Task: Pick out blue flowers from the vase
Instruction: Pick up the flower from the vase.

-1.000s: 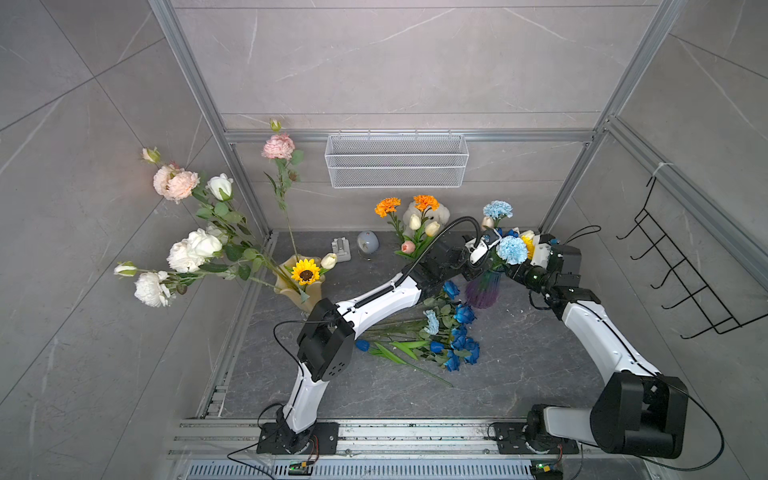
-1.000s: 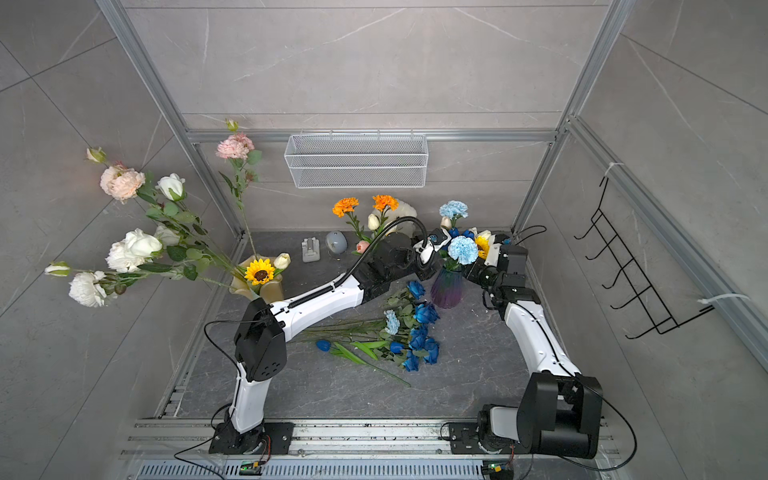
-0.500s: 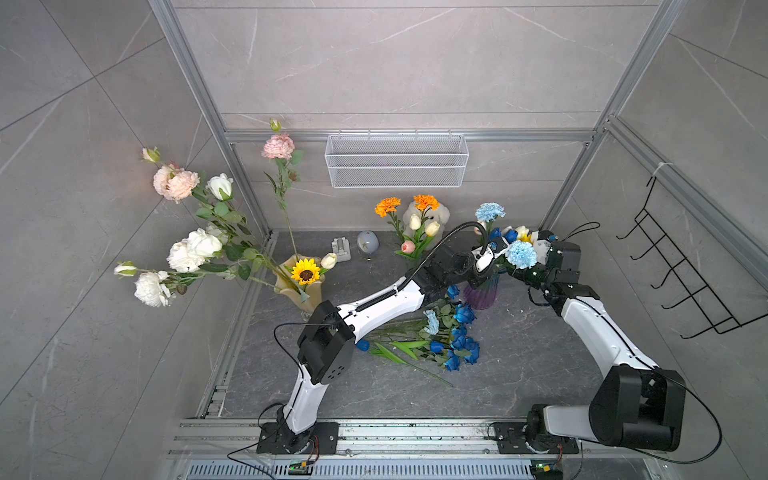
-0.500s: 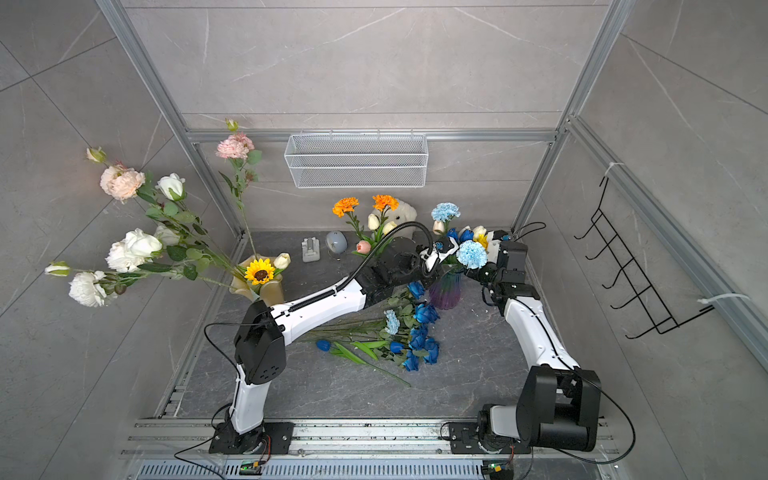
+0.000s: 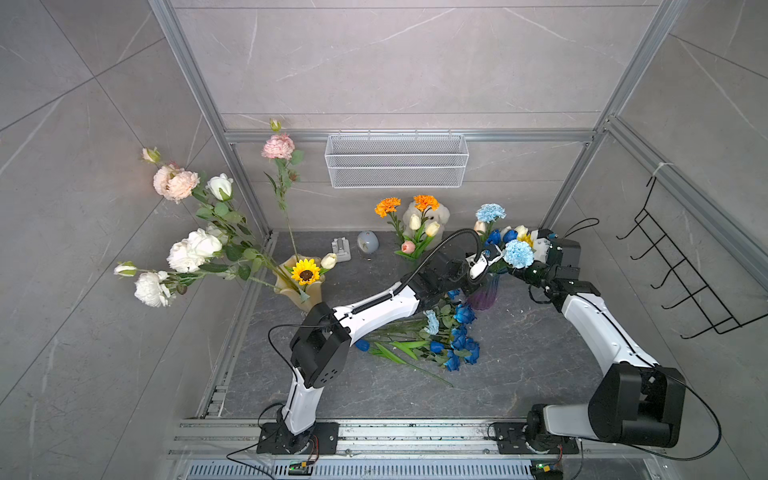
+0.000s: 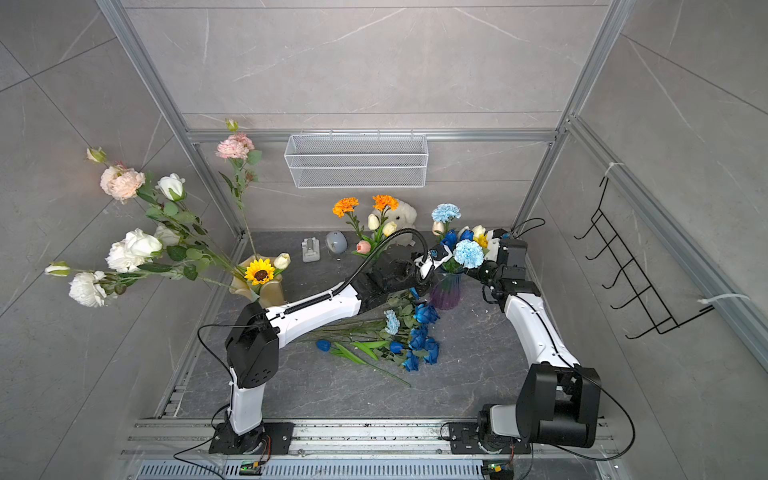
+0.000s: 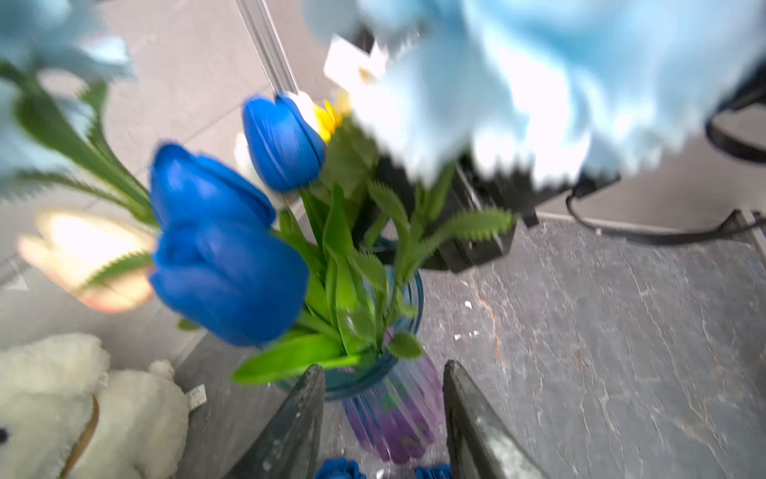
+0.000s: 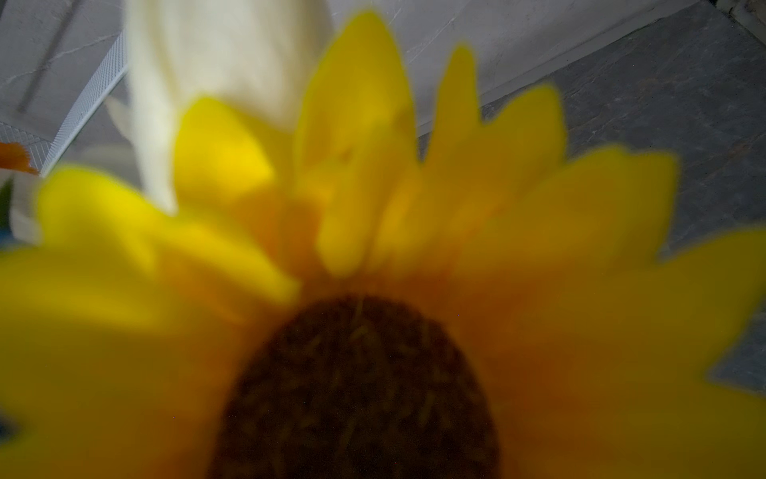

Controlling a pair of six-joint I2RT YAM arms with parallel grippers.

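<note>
Blue tulips (image 7: 228,265) — just beyond left tool (image 7: 383,367) | vase (image 7: 393,414) between parted fingers (image 7: 298,423)

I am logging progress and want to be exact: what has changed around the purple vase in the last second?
The left gripper came down slightly toward the purple vase, fingers apart. The large pale blue carnation shifted a little toward the right arm; the taller carnation swung slightly away from it. No taking hold or letting go is visible. The blue flowers on the table stayed as they were.
</note>
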